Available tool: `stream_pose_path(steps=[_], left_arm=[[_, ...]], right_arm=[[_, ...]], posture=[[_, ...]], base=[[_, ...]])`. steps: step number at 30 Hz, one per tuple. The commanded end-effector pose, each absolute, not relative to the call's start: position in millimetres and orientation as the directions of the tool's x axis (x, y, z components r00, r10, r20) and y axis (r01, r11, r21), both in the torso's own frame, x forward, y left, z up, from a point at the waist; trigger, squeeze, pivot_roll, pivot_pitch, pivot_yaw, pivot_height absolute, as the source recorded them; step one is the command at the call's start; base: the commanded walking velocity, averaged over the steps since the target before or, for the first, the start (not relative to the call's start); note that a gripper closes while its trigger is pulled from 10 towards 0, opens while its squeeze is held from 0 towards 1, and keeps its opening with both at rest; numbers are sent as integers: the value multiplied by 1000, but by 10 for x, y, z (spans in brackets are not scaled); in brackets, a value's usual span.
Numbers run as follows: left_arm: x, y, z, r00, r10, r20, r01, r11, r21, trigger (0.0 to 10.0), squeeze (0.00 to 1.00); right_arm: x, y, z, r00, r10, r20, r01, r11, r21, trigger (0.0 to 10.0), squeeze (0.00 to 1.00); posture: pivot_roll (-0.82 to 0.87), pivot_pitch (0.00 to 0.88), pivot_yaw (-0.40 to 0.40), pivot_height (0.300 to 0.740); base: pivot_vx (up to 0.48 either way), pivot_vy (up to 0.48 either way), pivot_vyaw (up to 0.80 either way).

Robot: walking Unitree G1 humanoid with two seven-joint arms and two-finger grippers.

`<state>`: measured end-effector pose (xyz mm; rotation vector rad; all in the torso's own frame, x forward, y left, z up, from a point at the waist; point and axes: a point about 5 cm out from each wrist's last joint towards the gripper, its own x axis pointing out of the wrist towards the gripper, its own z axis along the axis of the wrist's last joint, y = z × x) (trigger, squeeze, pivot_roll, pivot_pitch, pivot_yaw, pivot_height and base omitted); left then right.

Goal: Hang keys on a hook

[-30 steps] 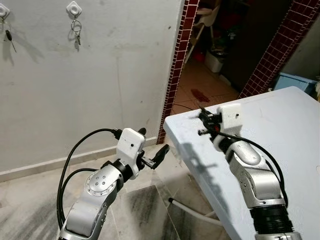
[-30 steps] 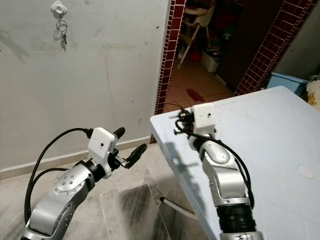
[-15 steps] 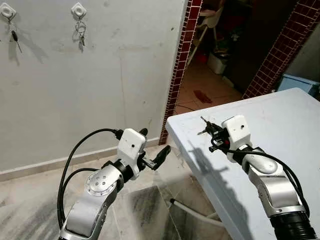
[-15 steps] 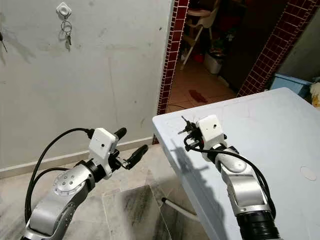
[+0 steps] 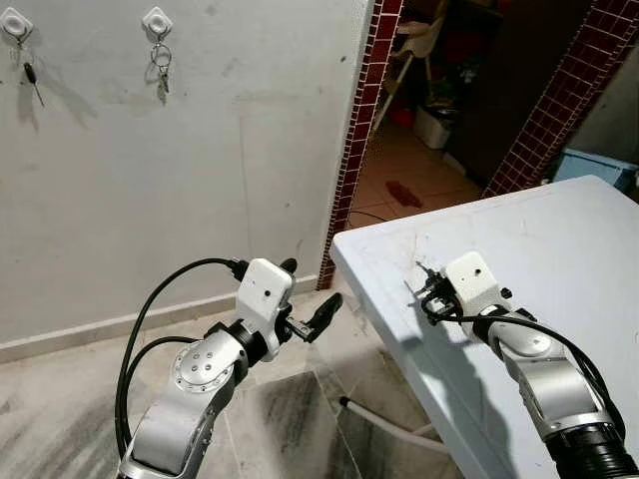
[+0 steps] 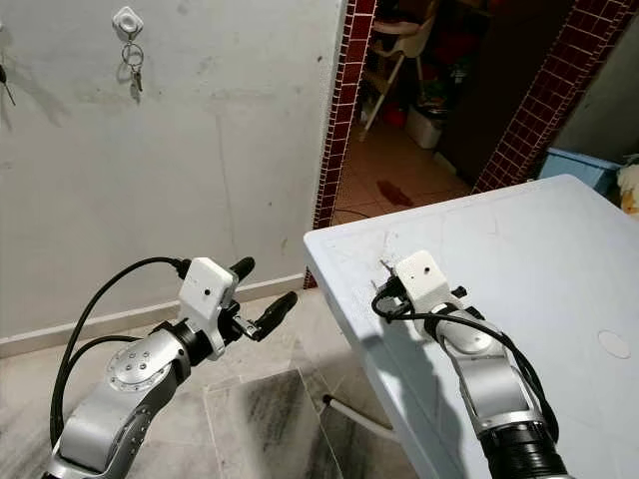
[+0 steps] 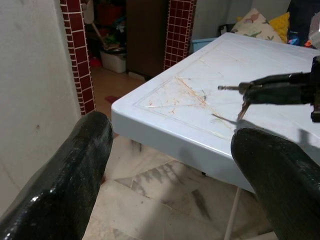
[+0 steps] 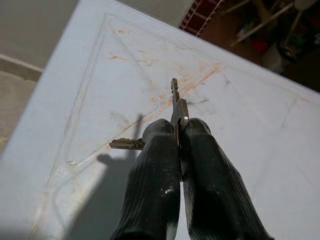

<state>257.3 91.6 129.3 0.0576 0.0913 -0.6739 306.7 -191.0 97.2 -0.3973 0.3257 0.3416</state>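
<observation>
I have the left tool idling wide apart over the floor, beside the tabletop. My right tool, clamped on the keys, has dropped from its raised pose half a second ago to just above the tabletop, so the lift toward the hooks looks undone. The right wrist view shows two keys splayed between the pads; the head views blur them.

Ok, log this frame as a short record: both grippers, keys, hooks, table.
right gripper: shut on keys, over the table near its corner
left gripper: open, holding nothing, over the floor beside the table
hooks: two on the wall; one has keys hanging, the other also carries something
table: light blue, scuffed with orange marks
task state: keys not yet hung
</observation>
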Motion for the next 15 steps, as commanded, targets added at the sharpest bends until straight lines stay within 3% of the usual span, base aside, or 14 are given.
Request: stream_pose_path(steps=[1,2,3,15], left_arm=[[2564,870,1279,761,-639,-112,644,765,16,10000,0],[2564,865,1279,761,-639,-112,644,765,15,10000,0],[2564,858,1278,761,-640,-112,645,764,14,10000,0],[2559,846,1270,764,-636,-111,641,768,7,10000,0]], right_arm=[[3070,-1911,976,893,248,-375,-374,872,-314,10000,102],[3061,-1897,960,891,252,-379,-378,873,-309,10000,102],[3050,-1886,942,888,254,-385,-380,875,-300,10000,1000],[3022,-1922,852,873,214,-439,-361,888,-285,10000,1000]], posture=[[133,9,-102,740],[133,10,-103,740],[132,12,-104,740],[130,15,-110,740]], base=[[0,0,0],[0,0,0],[0,0,0],[0,0,0]])
